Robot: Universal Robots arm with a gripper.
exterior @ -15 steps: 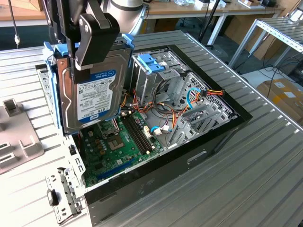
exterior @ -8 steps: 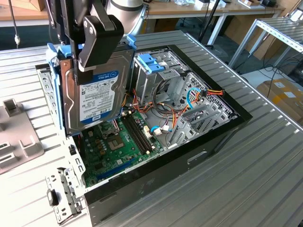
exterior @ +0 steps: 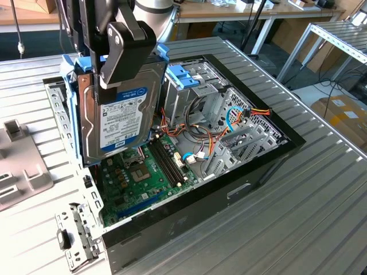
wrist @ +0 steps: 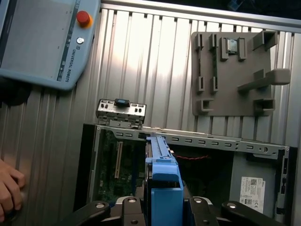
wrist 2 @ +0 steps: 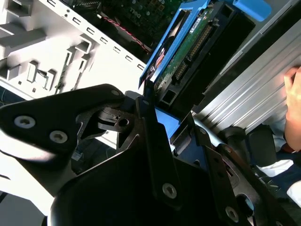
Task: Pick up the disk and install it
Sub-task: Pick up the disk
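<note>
In the exterior view, the black gripper (exterior: 112,77) is clamped on the disk (exterior: 123,123), with one finger lying flat against its labelled face. The disk hangs on edge above the open computer case (exterior: 241,183), over the green motherboard (exterior: 135,177) at the end of the case towards the exterior view's left. Its white-and-blue label carries print and faces the camera, and blue rails run along its sides. The case lies on the ribbed metal counter (exterior: 321,206). A grey fixture plate (exterior: 23,172) sits on the counter at the exterior view's left.

In the second wrist view, the gripper (wrist 2: 171,125) pinches the disk (wrist 2: 188,52) from both sides. The disk's green circuit-board face and one blue rail show. A person's hand (wrist 2: 292,87) is at the frame's edge.

In the first wrist view, the gripper (wrist: 162,207) holds the disk (wrist: 162,183) by its blue rail above the open case (wrist: 188,139). A teach pendant (wrist: 42,42) with a red button and printed lettering lies on the counter (wrist: 155,61). The fixture plate (wrist: 233,75) lies beyond the case. A grey box with a white label (wrist: 251,188) sits inside the case.
</note>
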